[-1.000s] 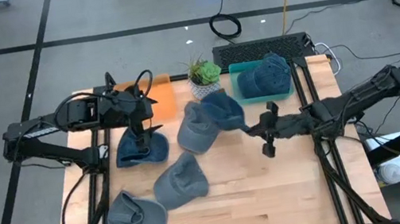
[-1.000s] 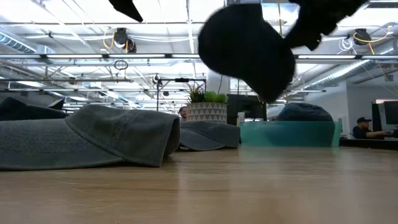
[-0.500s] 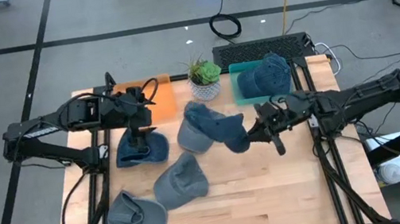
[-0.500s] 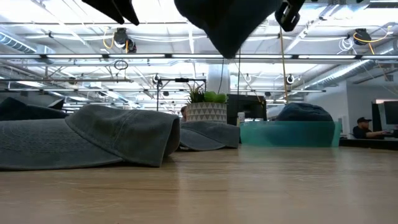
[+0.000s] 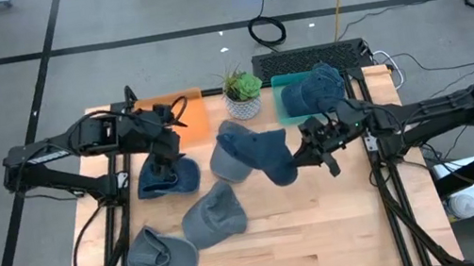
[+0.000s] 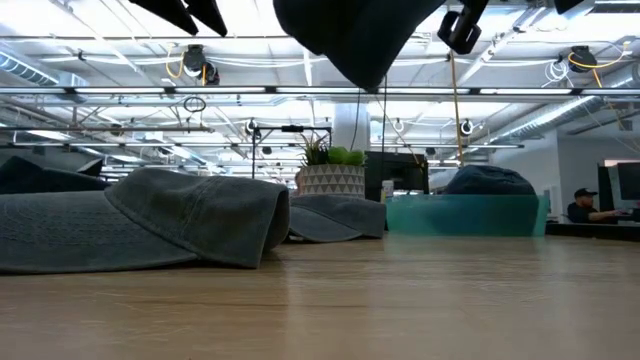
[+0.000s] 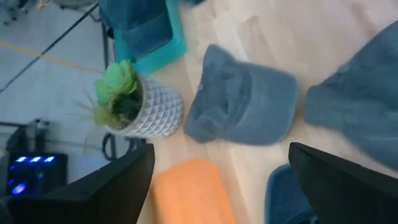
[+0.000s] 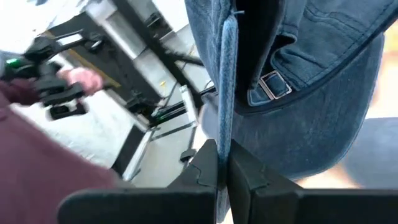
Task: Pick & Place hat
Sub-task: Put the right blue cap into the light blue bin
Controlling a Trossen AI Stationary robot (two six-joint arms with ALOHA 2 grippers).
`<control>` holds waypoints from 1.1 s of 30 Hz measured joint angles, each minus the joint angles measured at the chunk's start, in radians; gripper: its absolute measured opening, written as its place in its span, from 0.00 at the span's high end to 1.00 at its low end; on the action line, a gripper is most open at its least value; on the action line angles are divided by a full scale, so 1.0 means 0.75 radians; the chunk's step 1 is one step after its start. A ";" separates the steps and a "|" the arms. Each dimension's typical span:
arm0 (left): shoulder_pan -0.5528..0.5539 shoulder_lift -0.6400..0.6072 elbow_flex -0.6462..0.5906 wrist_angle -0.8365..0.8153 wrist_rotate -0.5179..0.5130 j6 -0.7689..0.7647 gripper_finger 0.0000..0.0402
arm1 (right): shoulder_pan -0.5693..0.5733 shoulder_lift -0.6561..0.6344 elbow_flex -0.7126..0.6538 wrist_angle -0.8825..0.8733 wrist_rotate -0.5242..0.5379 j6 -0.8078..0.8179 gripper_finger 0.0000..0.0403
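My right gripper [image 5: 302, 153] is shut on a blue denim cap [image 5: 266, 152] and holds it above the table's middle; in the low view the cap [image 6: 360, 35] hangs at the top of the picture. My left gripper [image 5: 175, 116] is open and empty, above the table's left side between the orange tray [image 5: 188, 112] and a dark blue cap [image 5: 167, 175]. Three grey caps [image 5: 230, 158], [image 5: 214, 215], [image 5: 161, 258] lie on the table. Another blue cap [image 5: 318, 87] lies in the teal bin [image 5: 286, 106]. My right gripper pinches an edge of the cap [image 8: 225, 134] between its two fingers, beside the back opening with the strap buckle [image 8: 270, 84]. The fingers [image 8: 202, 171] come level from the table's right. The cap is lifted clear of the table, its crown sagging below the hold.
A potted plant [image 5: 243, 92] stands at the far edge between the orange tray and the teal bin. The near right part of the table [image 5: 348, 230] is bare wood. A person's hand and dark red sleeve [image 8: 37, 155] show beyond the table in the right wrist view.
My right gripper has risen and shifted a little toward the table's left with the blue cap. The cap has gone up with it, higher above the table, and has turned in the hold.
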 joint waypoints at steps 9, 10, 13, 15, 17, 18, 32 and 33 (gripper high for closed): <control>0.000 -0.085 0.000 0.181 0.103 0.006 0.06 | -0.076 0.105 0.001 0.254 -0.075 -0.023 1.00; 0.000 -0.094 0.000 0.194 0.109 0.000 0.06 | -0.082 0.125 0.001 0.304 -0.096 -0.022 1.00; -0.001 -0.137 0.000 0.243 0.114 -0.063 0.06 | -0.101 0.179 0.001 0.484 -0.137 -0.001 1.00; 0.000 -0.165 0.000 0.271 0.121 -0.093 0.06 | -0.110 0.211 0.003 0.565 -0.161 0.016 1.00; 0.000 -0.184 0.001 0.284 0.121 -0.106 0.06 | -0.116 0.236 0.017 0.560 -0.180 0.026 1.00; 0.000 -0.195 0.001 0.297 0.121 -0.113 0.06 | -0.116 0.250 0.032 0.550 -0.197 0.024 1.00; 0.000 -0.233 0.006 0.328 0.174 -0.301 0.06 | -0.116 0.448 0.305 0.514 -0.391 -0.069 1.00; 0.000 -0.231 0.014 0.327 0.183 -0.329 0.06 | -0.116 0.452 0.330 0.514 -0.391 -0.095 1.00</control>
